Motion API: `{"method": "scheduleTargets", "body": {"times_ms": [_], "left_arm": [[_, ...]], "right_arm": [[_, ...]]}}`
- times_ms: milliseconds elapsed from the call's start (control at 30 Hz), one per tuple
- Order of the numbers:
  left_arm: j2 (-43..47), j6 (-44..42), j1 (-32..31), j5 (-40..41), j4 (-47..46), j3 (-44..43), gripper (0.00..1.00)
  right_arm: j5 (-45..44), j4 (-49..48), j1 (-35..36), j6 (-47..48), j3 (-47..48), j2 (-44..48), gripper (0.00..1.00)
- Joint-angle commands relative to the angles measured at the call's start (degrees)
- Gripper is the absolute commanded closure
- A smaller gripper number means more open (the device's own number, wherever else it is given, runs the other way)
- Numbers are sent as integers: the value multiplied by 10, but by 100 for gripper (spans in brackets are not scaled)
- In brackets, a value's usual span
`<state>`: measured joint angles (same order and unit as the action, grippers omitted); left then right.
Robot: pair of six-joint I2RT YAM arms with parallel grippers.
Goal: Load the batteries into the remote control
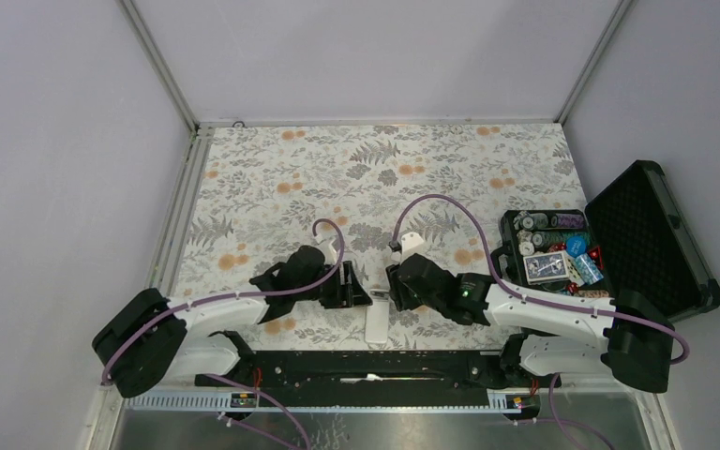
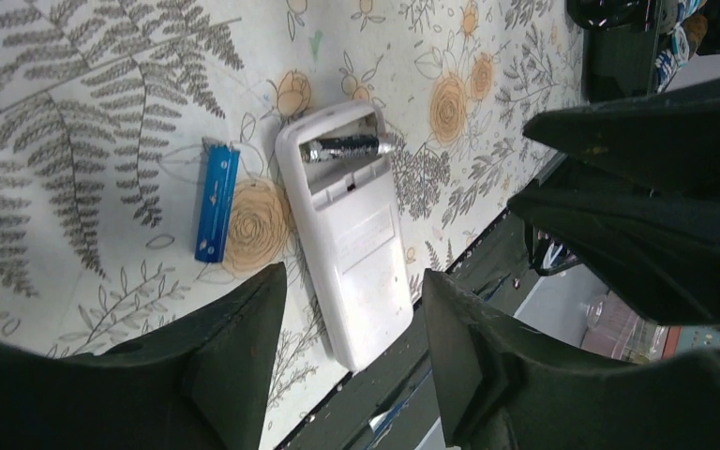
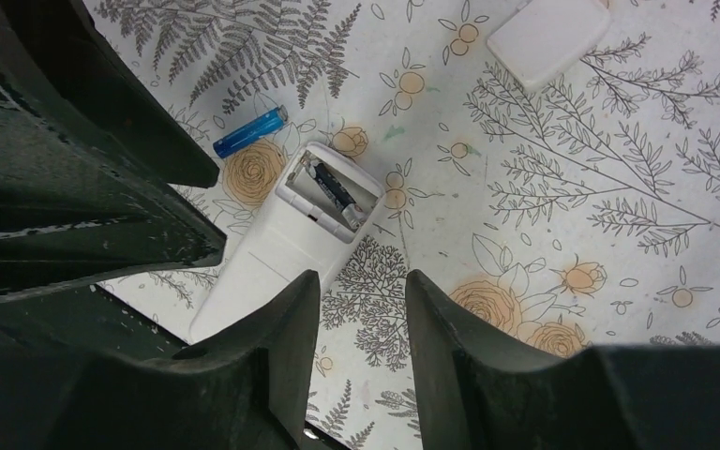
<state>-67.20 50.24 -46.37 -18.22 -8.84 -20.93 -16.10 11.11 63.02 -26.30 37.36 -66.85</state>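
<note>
1 battery (image 2: 342,147) in face-down white remote (image 2: 358,258)

The flat table cloth (image 1: 337,169) is off-white, printed all over with grey fern fronds and orange blooms. In the middle of the left wrist view lies the white plastic oblong remote control (image 2: 352,253), plain-backed. The slim cylinder battery (image 2: 342,147) in its open bay reads dark with a silvery end — the loose slim battery (image 2: 216,199) to its left is bright blue. At the right of the top view, the black hard case (image 1: 652,234) holds blue, red and green pieces. Purple cables (image 1: 436,197) loop above the arms.
</note>
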Motion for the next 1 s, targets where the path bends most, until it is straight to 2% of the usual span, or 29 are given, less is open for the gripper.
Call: {"method": "scheduleTargets", "body": {"times_ms": [0,200,500,967], "left_arm": [[-40,-3,-2,4,-48,-44,44],[-89,-11,-1,15,-51,-71,50],[-113,-25,6,51,-39,-80,53],[-153,-30,22,30,-83,-73,62]], "right_arm": [[-35,-17,-5,-61,-5,2,54],[-48,-39,-7,-89,-20,-4,56],[-49,-84,-12,-129,-36,-26,65],[-50,-133,-15,-174,-38,-64,66]]}}
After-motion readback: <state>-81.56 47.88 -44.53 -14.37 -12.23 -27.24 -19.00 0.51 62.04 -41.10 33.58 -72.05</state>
